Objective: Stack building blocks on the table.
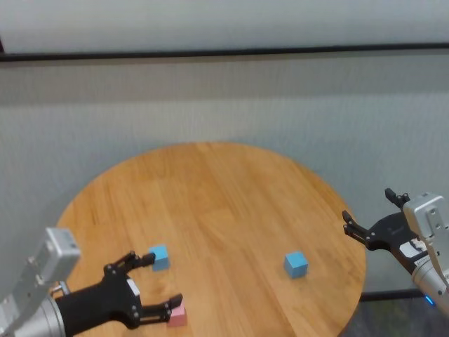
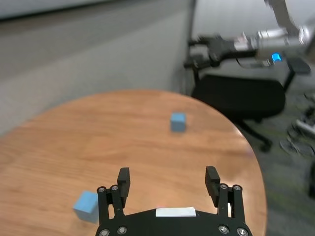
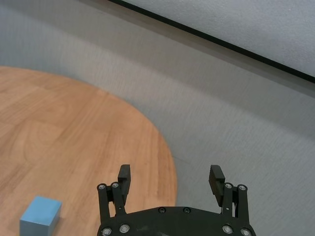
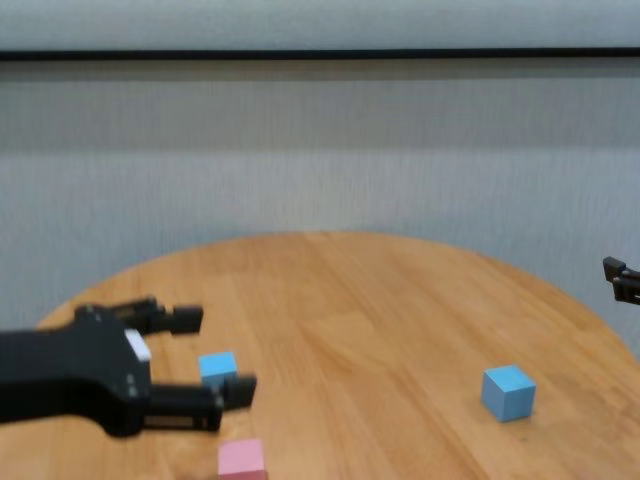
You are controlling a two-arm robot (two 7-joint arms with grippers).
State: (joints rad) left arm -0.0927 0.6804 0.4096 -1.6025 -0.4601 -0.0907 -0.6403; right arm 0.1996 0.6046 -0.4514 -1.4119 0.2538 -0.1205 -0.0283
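Three building blocks lie apart on the round wooden table (image 1: 224,189). One light blue block (image 1: 159,258) (image 4: 217,367) (image 2: 86,205) sits near left. Just in front of it, close to the table's near edge, is a pale pink block (image 1: 177,316) (image 4: 242,458). The other blue block (image 1: 295,264) (image 4: 507,391) (image 3: 40,215) (image 2: 178,122) rests at the right. My left gripper (image 1: 163,281) (image 2: 167,174) hovers open and empty between the pink block and the left blue one. Beyond the table's right edge my right gripper (image 1: 368,205) (image 3: 170,172) hangs open, holding nothing.
A grey wall with a black strip (image 1: 224,53) stands behind the table. A black office chair (image 2: 241,96) is on the floor past the table's right side. The table's middle and far half are bare wood.
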